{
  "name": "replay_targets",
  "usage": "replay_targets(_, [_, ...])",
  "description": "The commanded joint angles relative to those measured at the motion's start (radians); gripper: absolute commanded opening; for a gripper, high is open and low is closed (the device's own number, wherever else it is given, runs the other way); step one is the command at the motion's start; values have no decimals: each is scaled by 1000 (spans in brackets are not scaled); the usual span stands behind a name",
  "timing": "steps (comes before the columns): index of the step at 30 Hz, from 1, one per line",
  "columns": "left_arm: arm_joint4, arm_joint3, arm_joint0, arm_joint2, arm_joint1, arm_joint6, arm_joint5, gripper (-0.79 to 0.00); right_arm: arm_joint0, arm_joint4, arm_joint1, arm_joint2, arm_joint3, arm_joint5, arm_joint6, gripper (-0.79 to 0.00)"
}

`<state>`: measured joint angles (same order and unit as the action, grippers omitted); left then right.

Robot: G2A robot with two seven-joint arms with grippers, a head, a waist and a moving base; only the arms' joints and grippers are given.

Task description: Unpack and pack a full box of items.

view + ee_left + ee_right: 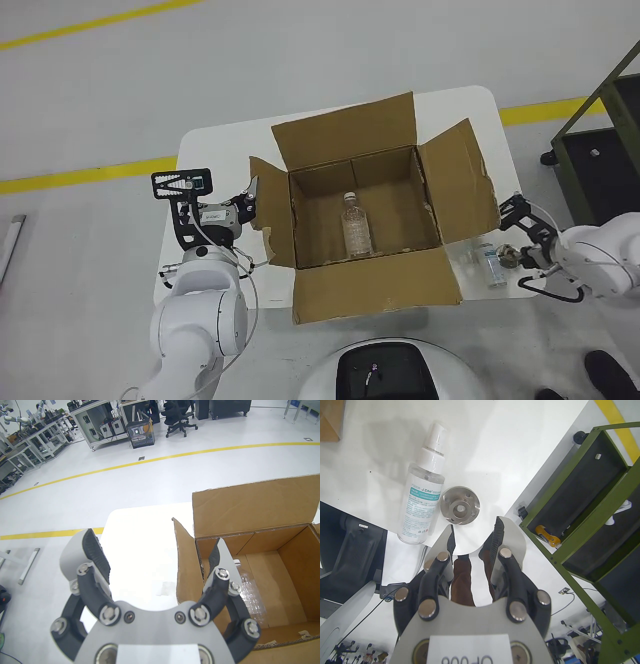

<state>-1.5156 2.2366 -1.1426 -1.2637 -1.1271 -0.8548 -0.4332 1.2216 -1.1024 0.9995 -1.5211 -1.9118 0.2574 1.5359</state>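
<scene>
Left gripper (155, 547) nearest the lens: jaws spread wide, nothing held, poised over the white bench (215, 150) just beside the left flap of the brown corrugated cardboard box (375, 285), whose flaps are folded outward. One clear ribbed plastic bottle (355, 225) is seen lying flat on the box floor, near the middle. Right of the box, on the bench, a clear plastic spray bottle with white nozzle and teal-printed label (420, 500) is laid on its side, a round silver metal flange (460, 505) just beside it; contact cannot be told. Right gripper (475, 527) is held above the bench edge near the flange, jaws partly open, empty.

Judged: packing under way, the flange and spray bottle left. For a clean transfer, the flap should be cleared on entry, the jaws set across the spray bottle's width at mid-body, and closing kept gentle, since thin plastic is expected to dent or roll.
</scene>
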Motion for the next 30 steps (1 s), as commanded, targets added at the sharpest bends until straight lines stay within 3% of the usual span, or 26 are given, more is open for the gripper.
replay_targets(1, [0,0,0,0,0,0,0,0,-4,-2,0,9,10,-5,-1,-437])
replay_targets(10, [0,0,0,0,0,0,0,0,6,-20,-1,47,42,-7,-73,-403])
replay_targets(30, [0,0,0,0,0,0,0,0,15,-37,-5,72,84,-23,-152,-434])
